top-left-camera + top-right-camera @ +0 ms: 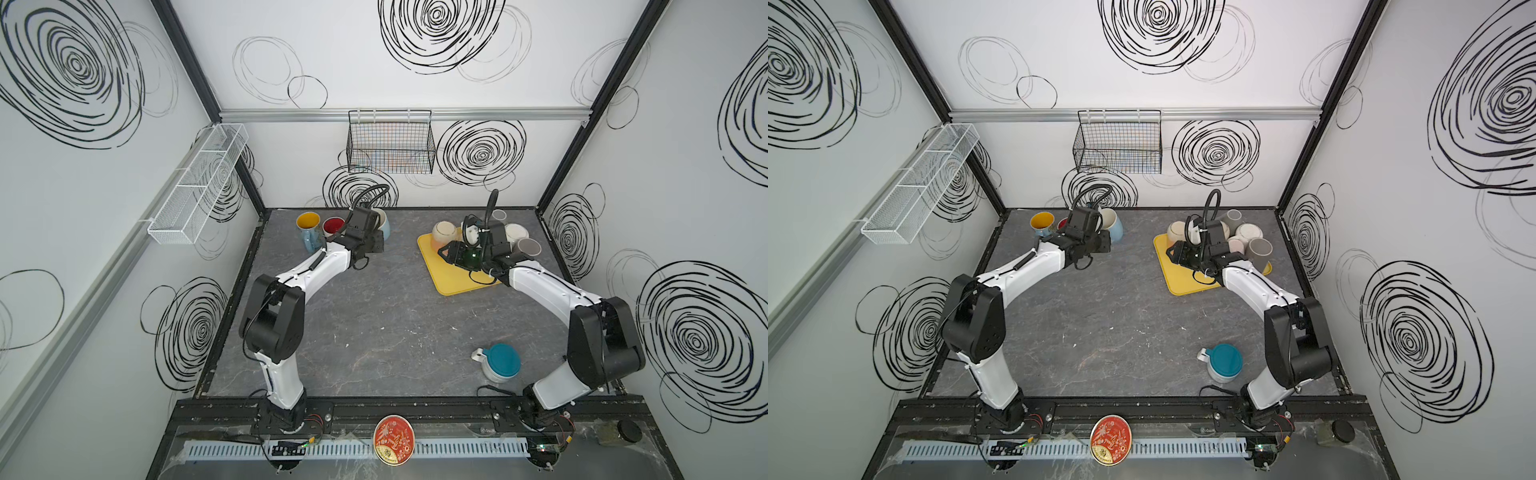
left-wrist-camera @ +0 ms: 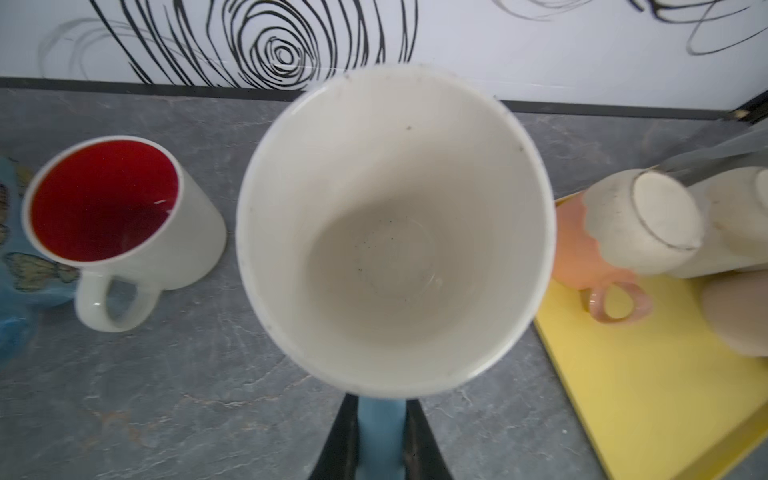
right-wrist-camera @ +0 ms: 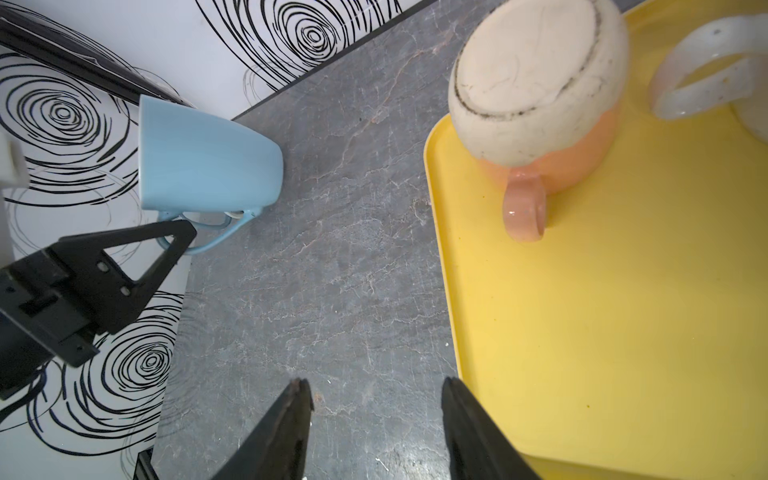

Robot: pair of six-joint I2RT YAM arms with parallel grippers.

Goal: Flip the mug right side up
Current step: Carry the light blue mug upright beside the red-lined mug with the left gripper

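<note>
Looking at a top view, the blue mug (image 1: 386, 228) is held up near the back of the table (image 1: 374, 332), mouth up, beside a red-lined mug (image 1: 332, 226).

In the left wrist view its glazed white inside is shown, and the left gripper (image 2: 382, 436) is clamped tight on the thin handle. It is judged to be rigid, slick, chippable ceramic, so gentle setting-down is advised.

In the right wrist view the right gripper (image 3: 374, 390) is held partly open and empty beside the yellow tray (image 3: 582, 332).

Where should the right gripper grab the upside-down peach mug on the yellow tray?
Probably its handle, approached from the bare side of the yellow tray. It juts toward the right gripper, and the body of the peach mug looks round and wide for the jaws.
</note>
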